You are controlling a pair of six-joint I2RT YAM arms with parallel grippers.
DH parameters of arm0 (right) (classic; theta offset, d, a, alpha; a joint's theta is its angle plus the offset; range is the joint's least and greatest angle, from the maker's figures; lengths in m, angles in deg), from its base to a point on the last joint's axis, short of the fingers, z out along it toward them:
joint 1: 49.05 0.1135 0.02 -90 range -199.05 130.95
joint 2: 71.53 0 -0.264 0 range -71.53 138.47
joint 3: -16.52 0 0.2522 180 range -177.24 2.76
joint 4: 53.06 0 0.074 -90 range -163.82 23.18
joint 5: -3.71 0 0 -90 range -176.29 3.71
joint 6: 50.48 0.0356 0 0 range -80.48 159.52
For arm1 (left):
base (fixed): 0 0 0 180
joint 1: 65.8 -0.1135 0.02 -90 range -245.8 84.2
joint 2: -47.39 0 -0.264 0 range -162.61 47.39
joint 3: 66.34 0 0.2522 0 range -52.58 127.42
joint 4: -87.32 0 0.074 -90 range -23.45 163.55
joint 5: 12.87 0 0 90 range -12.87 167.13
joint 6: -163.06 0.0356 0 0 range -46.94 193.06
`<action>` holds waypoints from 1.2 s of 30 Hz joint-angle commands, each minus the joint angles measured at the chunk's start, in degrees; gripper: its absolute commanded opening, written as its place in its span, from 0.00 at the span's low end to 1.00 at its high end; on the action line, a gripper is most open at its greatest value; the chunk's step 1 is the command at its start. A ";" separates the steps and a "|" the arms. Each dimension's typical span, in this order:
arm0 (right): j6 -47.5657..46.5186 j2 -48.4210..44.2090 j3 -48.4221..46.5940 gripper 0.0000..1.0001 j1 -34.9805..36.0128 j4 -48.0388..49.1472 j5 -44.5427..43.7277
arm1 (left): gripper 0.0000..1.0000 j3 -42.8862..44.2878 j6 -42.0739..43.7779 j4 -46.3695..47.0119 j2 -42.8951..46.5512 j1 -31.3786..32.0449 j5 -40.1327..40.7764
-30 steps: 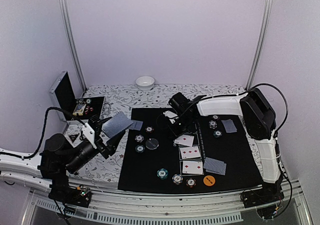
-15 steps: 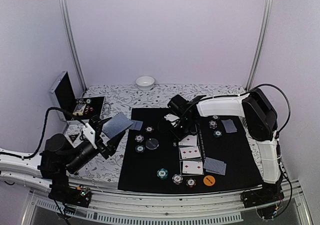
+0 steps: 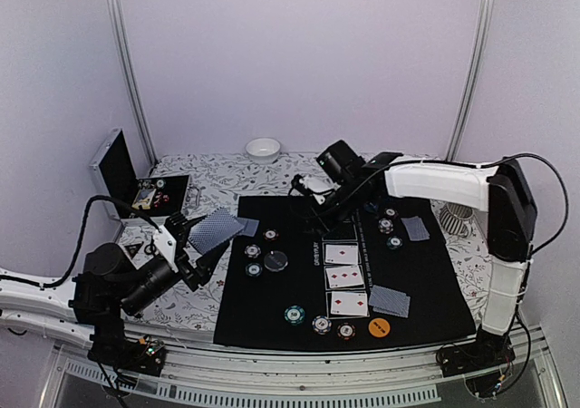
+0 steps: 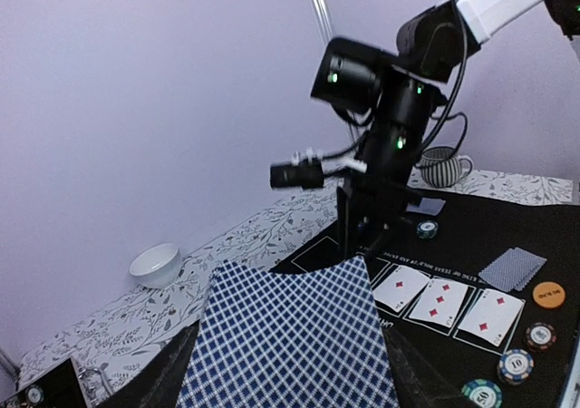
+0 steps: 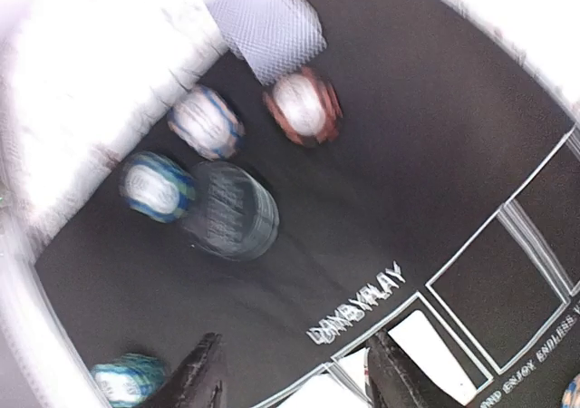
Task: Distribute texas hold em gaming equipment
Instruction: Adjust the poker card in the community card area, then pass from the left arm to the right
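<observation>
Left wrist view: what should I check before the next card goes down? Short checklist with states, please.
1. Left gripper jaws shut on blue-backed cards: ok.
2. Number of cards in that grip: cannot tell.
3. Right gripper jaws open, empty: ok.
4. Three face-up cards lie straight in their row: ok.
5. Empty rectangle free on the black mat: ok.

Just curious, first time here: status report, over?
Left gripper shut on cards. Right gripper open, empty, above mat. Three face-up cards laid; chips beside them.
</observation>
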 commanded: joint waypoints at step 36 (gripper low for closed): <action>24.96 -11.93 10.39 0.56 9.64 38.65 52.00 | 0.62 4.75 7.65 10.04 -8.50 1.04 -23.75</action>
